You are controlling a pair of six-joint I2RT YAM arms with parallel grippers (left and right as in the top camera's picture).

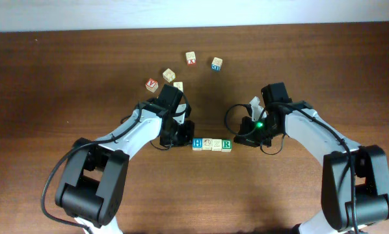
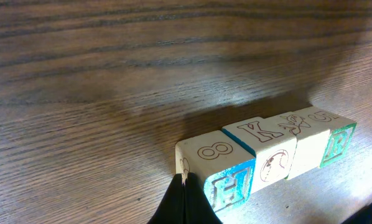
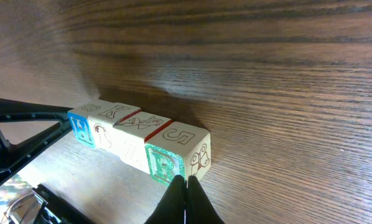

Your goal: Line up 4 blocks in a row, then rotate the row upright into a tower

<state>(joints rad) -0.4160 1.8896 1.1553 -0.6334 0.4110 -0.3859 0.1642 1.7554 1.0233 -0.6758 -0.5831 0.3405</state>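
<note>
Left pincer [image 2: 185, 186]: clenching shut, touching the H end of the blocks [image 1: 212, 144].
Right pincer [image 3: 186, 186]: clenching shut, just short of the R end.
Pose: both reaching inward, low over the worktop [image 1: 51, 78].

You have nine cubes on one worktop [image 1: 51, 71]. Four are row blocks [image 1: 212, 143]: one H block [image 1: 197, 143], one R block [image 1: 226, 144], two faintly marked. Five are loose cubes [image 1: 168, 75]: two red-marked, one blue-outlined cube [image 1: 216, 63], two pale. Two arms: left arm [image 1: 133, 133], right arm [image 1: 311, 133].
</note>
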